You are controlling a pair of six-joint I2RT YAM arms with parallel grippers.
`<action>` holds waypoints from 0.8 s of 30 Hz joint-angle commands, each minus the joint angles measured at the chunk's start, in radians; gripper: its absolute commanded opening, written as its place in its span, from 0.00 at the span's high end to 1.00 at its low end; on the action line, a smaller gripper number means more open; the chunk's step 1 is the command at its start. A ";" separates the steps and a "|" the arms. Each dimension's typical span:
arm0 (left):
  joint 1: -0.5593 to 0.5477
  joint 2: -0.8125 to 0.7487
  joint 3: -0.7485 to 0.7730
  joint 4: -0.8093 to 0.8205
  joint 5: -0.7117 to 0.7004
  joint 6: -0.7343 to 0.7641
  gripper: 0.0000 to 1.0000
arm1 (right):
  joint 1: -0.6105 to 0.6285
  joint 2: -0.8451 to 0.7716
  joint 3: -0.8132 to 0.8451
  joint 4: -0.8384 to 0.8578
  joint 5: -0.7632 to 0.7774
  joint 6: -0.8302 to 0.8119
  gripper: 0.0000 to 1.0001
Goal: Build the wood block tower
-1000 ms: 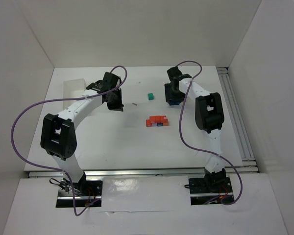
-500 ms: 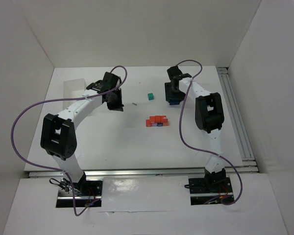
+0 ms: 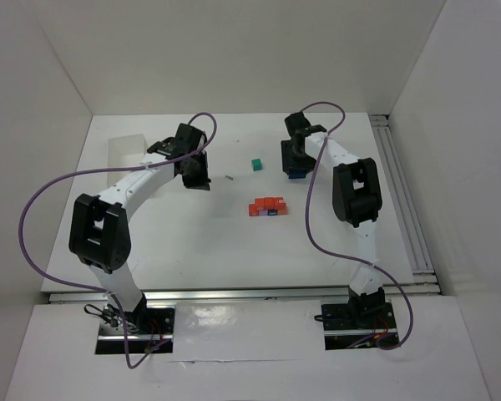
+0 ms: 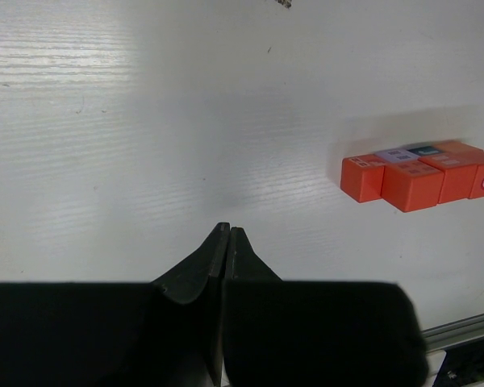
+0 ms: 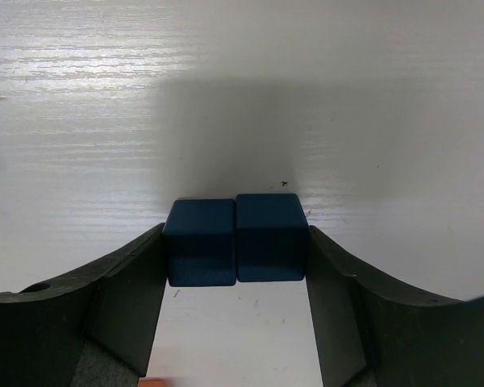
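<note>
The white table (image 3: pixel 192 242) with a fine wood grain carries everything, and white walls stand around it. The left arm (image 3: pixel 125 188), white with black joints, reaches forward toward the middle of the table. The right arm (image 3: pixel 355 192) of the same kind reaches to the far right part. A thin purple cable (image 3: pixel 33 225) hangs in a loop from each arm. A white rectangular tray (image 3: pixel 125 150) lies at the far left, just beside the left arm.

The left gripper (image 4: pixel 227 234) hovers over bare table, and its two black fingers are pressed together with nothing between them. The right gripper (image 3: pixel 296 171) points down at the table. In its wrist view its fingers (image 5: pixel 129 278) stand rather wide, one on each side of a pair of dark blue wooden cubes (image 5: pixel 235 239). Each finger lies against the outer side of one cube. The two cubes touch each other side by side and rest on the table.

The low group of red and orange wooden cubes (image 3: pixel 267 206) lies near the middle of the table, between the two grippers and nearer to the arm bases than both. In the left wrist view a pale purple cube (image 4: pixel 397 154) sits among them, and the group looks two layers high.

A single teal green wooden cube (image 3: pixel 255 164) stands alone farther back, between the grippers and apart from the group. A very small dark thing (image 3: pixel 229 177) lies near it; I cannot tell what it is.
</note>
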 commanded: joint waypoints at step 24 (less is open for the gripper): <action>-0.004 -0.100 -0.069 0.017 -0.024 0.035 0.94 | 0.211 -0.361 -0.048 -0.191 0.103 0.270 0.43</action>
